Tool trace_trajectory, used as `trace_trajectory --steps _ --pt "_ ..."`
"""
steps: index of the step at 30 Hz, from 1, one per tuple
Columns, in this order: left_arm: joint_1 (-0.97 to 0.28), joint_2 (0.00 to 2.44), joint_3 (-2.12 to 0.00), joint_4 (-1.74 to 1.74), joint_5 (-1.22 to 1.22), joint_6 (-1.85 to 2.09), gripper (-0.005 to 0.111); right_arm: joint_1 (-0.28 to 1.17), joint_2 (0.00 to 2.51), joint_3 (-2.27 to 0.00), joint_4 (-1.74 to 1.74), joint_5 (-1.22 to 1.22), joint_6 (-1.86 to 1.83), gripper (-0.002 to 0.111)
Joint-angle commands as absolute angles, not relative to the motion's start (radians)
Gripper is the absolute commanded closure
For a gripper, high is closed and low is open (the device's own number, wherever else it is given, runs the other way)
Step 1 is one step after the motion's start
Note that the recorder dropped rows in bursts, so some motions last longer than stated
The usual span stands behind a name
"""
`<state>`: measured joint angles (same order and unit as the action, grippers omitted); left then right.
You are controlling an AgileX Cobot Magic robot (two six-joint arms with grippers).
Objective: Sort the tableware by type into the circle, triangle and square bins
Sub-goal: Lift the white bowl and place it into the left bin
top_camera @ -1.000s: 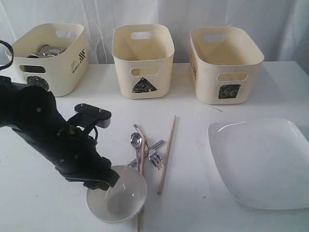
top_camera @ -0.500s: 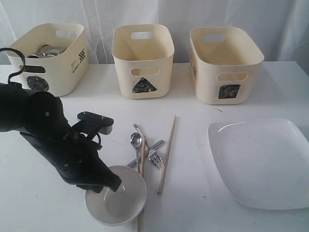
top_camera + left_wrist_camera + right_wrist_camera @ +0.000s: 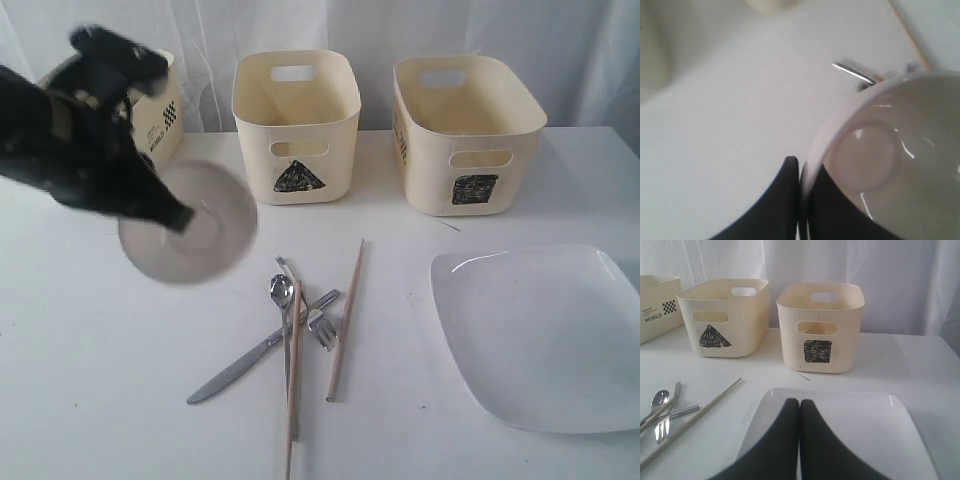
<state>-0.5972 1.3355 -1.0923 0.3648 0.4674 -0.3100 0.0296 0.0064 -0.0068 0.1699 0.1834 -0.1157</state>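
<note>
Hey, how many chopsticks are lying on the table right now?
2. One chopstick lies by itself between the fork and the plate. The other chopstick crosses the knife, beside the spoon. None look hidden.

A round white bowl (image 3: 215, 238) hangs tilted before the cream circle-marked plastic tub (image 3: 160, 115). Mid-table lie a steel knife (image 3: 235, 370), spoon (image 3: 281, 290), fork (image 3: 321, 327) and wooden chopsticks (image 3: 345, 320), crossed; the large white square plate (image 3: 545, 335) lies near them.
</note>
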Motion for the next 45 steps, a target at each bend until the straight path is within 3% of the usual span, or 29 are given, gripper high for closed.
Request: trace_trajectory --steps 1,8,14,21,30,32,37,42,45 --pt "-0.464 1.334 -1.192 0.75 0.394 -0.632 0.107 0.031 0.0 0.0 0.166 0.178 -0.116 0.108" --pt "-0.16 1.511 -1.376 0.792 0.036 -0.684 0.107 0.031 0.0 0.0 0.166 0.178 -0.116 0.108" --pt "-0.043 1.797 -1.578 0.766 -0.068 -0.684 0.107 0.031 0.0 0.0 0.166 0.178 -0.116 0.108" --pt "-0.033 2.032 -1.738 0.763 -0.11 -0.684 0.107 0.031 0.0 0.0 0.166 0.178 -0.116 0.108" --pt "-0.033 2.156 -1.83 0.763 -0.077 -0.677 0.107 0.031 0.0 0.0 0.166 0.178 -0.116 0.108" --pt "-0.033 2.164 -1.83 0.763 -0.077 -0.677 0.102 0.031 0.0 0.0 0.166 0.178 -0.116 0.108" --pt "-0.045 2.137 -1.828 0.763 -0.017 -0.697 0.069 0.031 0.0 0.0 0.166 0.178 -0.116 0.108" --pt "-0.084 2.049 -1.823 0.756 0.109 -0.702 0.067 0.031 0.0 0.0 0.166 0.178 -0.116 0.108" --pt "-0.095 1.97 -1.761 0.751 0.062 -0.704 0.07 0.031 0.0 0.0 0.166 0.178 -0.116 0.108"
